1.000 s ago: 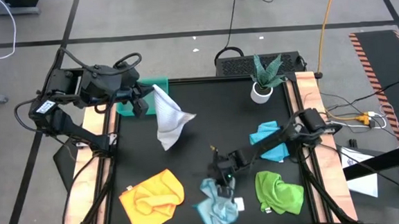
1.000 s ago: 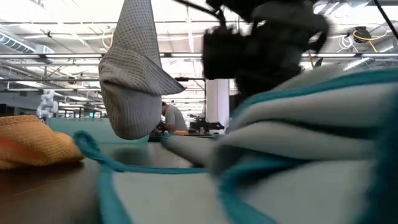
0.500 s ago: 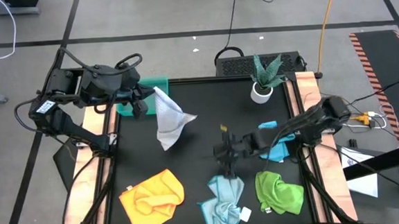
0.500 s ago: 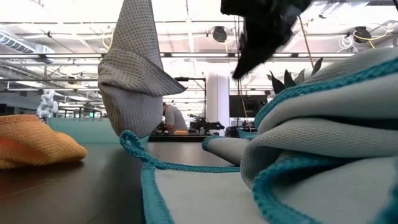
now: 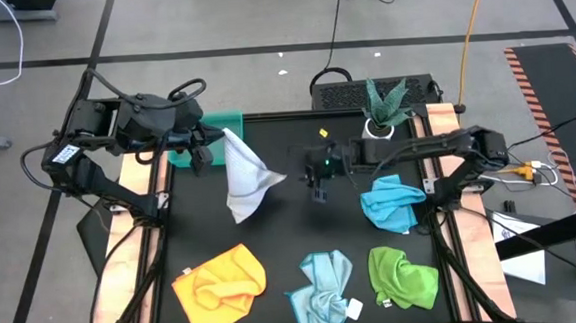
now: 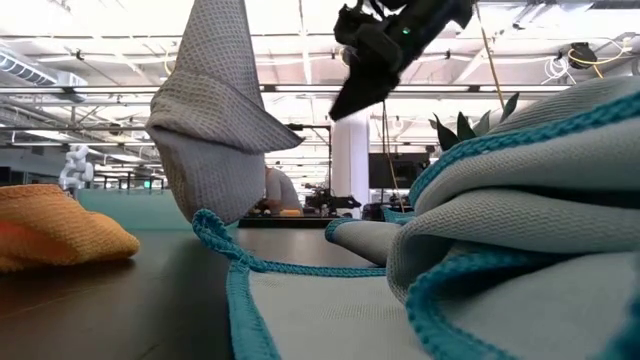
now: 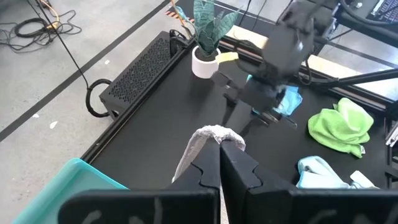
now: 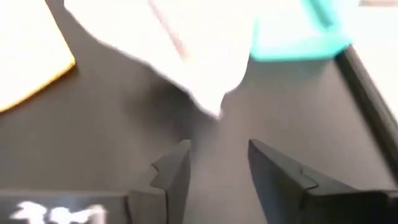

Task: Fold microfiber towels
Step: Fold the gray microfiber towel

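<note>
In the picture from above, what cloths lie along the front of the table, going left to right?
Yellow-orange towel → pale blue towel → green towel.

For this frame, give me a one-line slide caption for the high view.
Left hand holds the white-grey towel hanging above the table while the open right hand approaches; four other towels lie crumpled.
</note>
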